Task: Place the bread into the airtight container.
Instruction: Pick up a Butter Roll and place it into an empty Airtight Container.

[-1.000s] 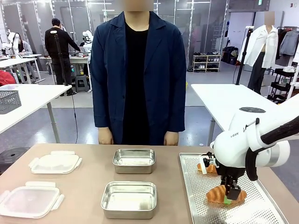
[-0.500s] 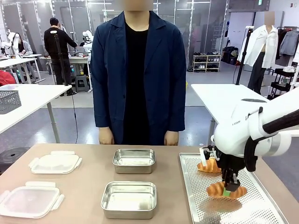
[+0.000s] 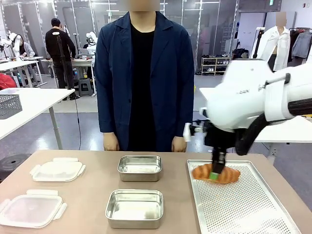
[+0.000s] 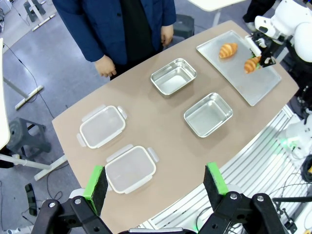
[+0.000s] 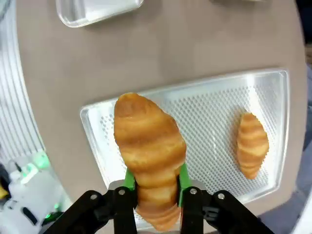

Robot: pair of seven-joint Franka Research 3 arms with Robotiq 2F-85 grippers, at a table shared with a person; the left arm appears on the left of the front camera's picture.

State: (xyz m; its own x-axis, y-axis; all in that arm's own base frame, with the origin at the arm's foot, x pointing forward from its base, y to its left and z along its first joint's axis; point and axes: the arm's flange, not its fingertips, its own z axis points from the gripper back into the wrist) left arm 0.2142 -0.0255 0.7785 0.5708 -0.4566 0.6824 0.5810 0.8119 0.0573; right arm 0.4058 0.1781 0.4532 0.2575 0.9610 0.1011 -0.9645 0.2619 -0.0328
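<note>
My right gripper [image 3: 215, 173] is shut on a golden croissant [image 3: 226, 175] and holds it in the air above the far left part of the perforated tray [image 3: 243, 209]. In the right wrist view the croissant [image 5: 148, 141] sits between the green pads [image 5: 128, 179], well above the tray [image 5: 204, 97]. A second croissant [image 5: 252, 145] lies on that tray. Two open steel containers stand mid-table, one far [image 3: 139, 167] and one near [image 3: 134, 208]. My left gripper [image 4: 155, 180] hangs open high over the table, holding nothing.
Two clear plastic lids [image 3: 56, 170] [image 3: 29, 210] lie on the table's left side. A person in a dark blue jacket [image 3: 144, 78] stands at the far edge with hands [image 3: 110, 142] down by the table. The tray takes up the right side.
My right gripper has lifted the croissant off the near part of the tray and carried it up and toward the tray's far left corner.
</note>
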